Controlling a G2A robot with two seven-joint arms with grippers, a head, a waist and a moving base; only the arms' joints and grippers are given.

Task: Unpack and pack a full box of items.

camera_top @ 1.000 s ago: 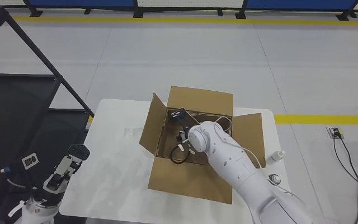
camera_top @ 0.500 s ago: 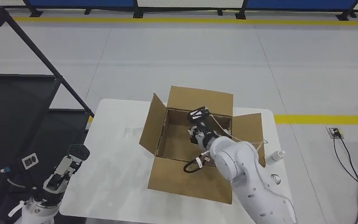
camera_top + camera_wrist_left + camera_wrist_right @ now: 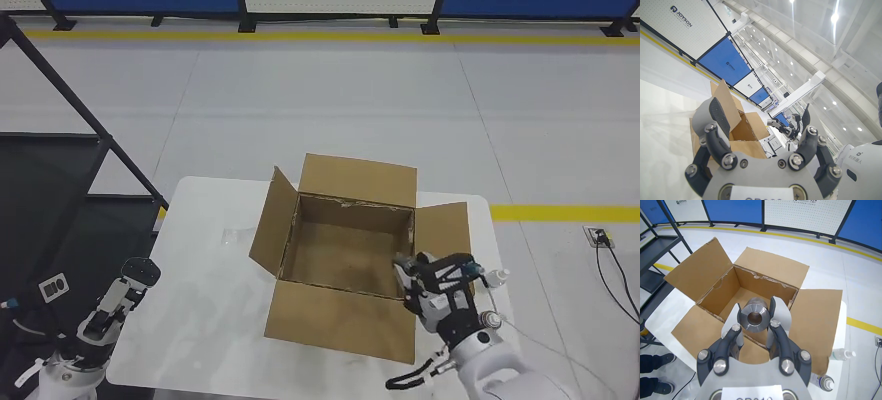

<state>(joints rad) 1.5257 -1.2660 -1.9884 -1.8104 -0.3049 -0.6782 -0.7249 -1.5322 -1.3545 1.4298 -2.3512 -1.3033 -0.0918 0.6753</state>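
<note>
Metal tube [image 3: 755, 318] sits squeezed in right gripper [image 3: 755, 303], 4 o'clock from box [image 3: 355, 180], its long way pointing at the box. Left gripper [image 3: 761, 109] gapes wide, holding nothing.

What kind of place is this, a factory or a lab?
Probably a large industrial hall or robot test floor: a yellow floor line, blue and white partition panels, and a high ceiling with rows of lamps. The cardboard box sits on a white table.
</note>
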